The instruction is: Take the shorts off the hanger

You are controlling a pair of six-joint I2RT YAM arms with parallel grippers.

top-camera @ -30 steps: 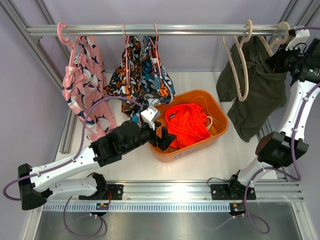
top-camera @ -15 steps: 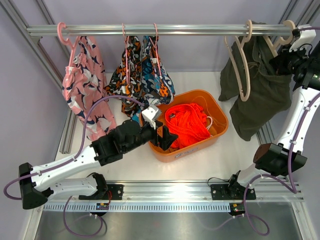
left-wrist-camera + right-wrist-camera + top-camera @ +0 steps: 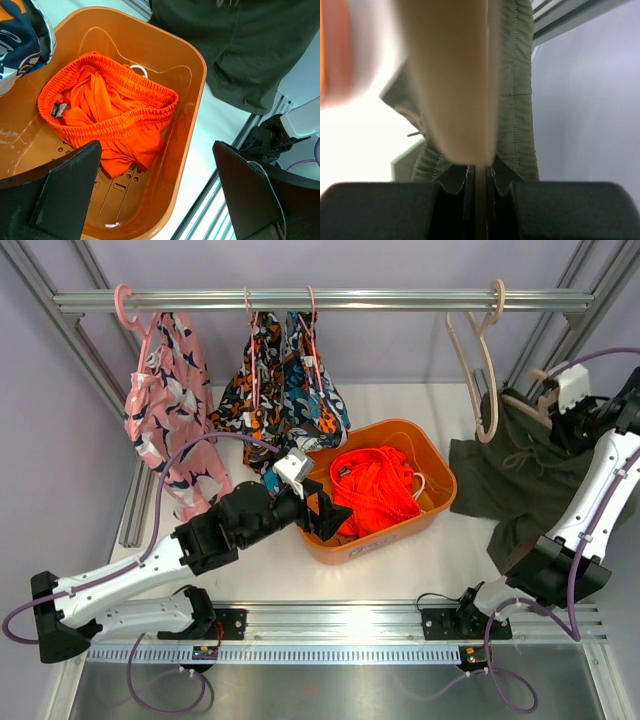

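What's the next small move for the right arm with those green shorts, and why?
Probably lower the olive shorts on their hanger toward the front of the table. The right end effector is shut on their beige hanger, they hang from it, and the bin already holds the orange-red shorts. The beige hanger has not come free of the cloth yet.

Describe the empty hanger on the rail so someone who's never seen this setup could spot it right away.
Follow the metal rail across the back of the frame to its right end. A single beige hanger hangs there by its hook, with the dark olive shorts below it. Unlike the pink hangers further left, which all carry printed shorts, it is bare.
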